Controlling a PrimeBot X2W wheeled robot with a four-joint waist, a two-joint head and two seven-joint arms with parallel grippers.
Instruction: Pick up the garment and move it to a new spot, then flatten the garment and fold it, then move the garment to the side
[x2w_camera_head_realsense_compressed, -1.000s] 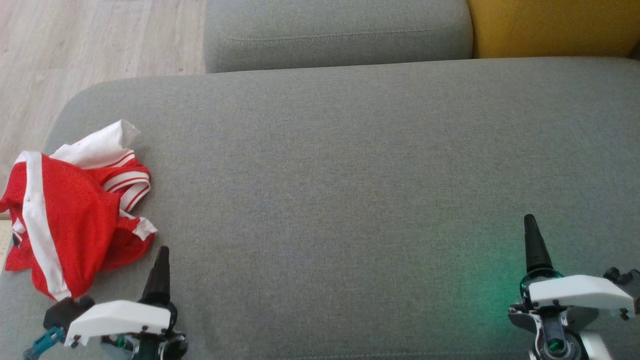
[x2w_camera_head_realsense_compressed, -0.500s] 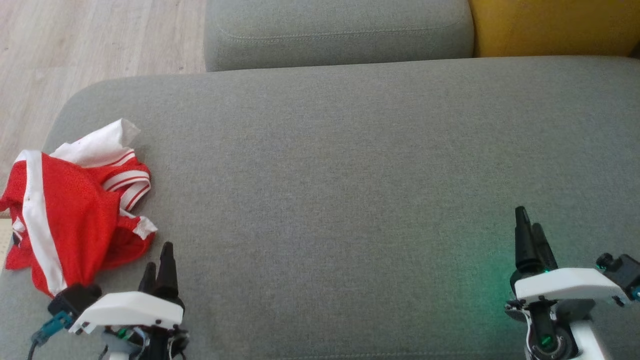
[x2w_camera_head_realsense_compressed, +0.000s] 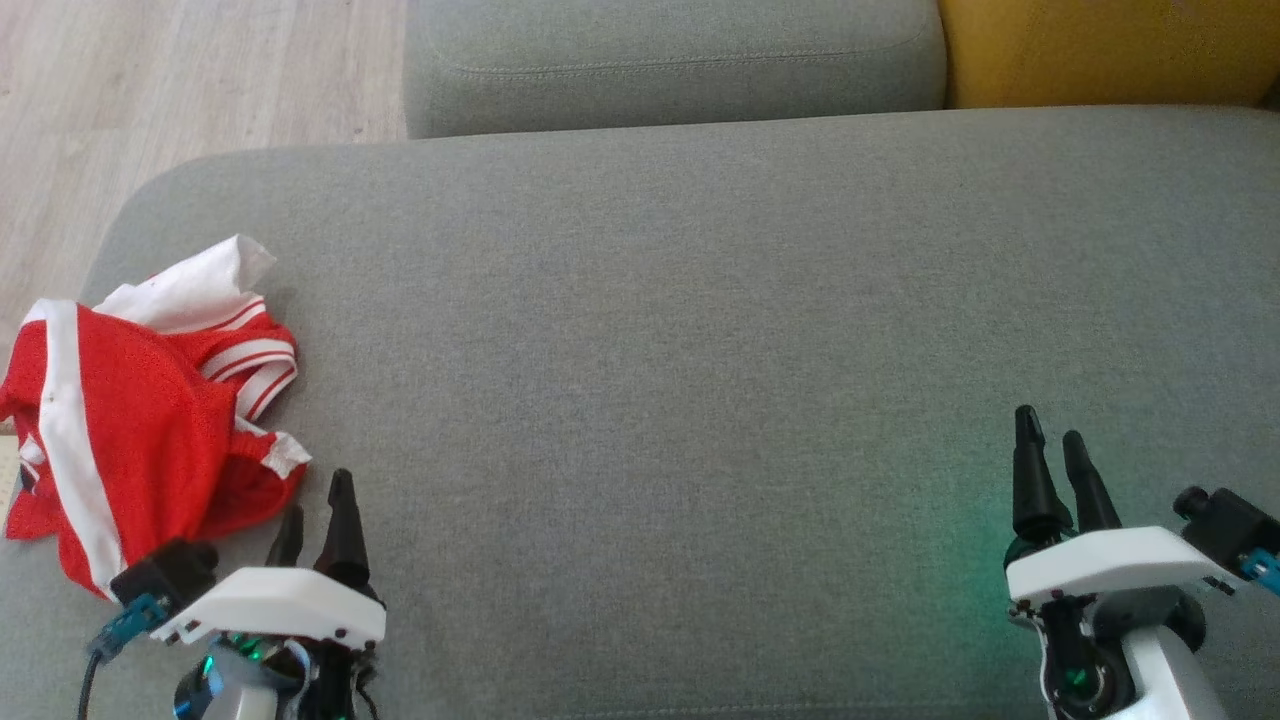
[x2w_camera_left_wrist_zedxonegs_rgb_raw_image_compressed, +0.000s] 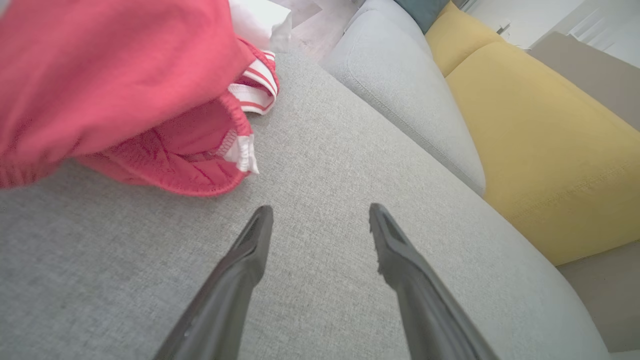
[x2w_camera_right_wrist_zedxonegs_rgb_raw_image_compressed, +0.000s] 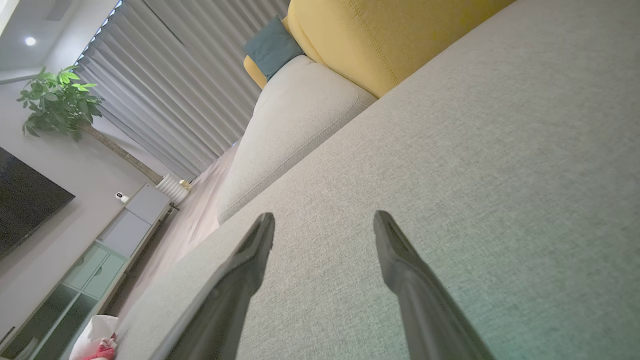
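Note:
A crumpled red garment with white stripes and a white panel lies at the left end of the grey sofa seat. In the left wrist view the garment bulks at the upper left. My left gripper hovers open just right of and nearer than the garment's near edge, its fingers spread over bare cushion with nothing between them. Far from the garment, my right gripper stands open over the seat's right part, empty in the right wrist view. A small bit of the garment peeks in at the bottom left there.
A grey back cushion and a yellow cushion line the far edge of the seat. Pale wooden floor lies beyond the seat's left end. The right wrist view catches curtains, a potted plant and a low cabinet.
Both grippers have turned about their wrists, so two fingers now show on each instead of one, and each has crept slightly forward. The garment lies as before.

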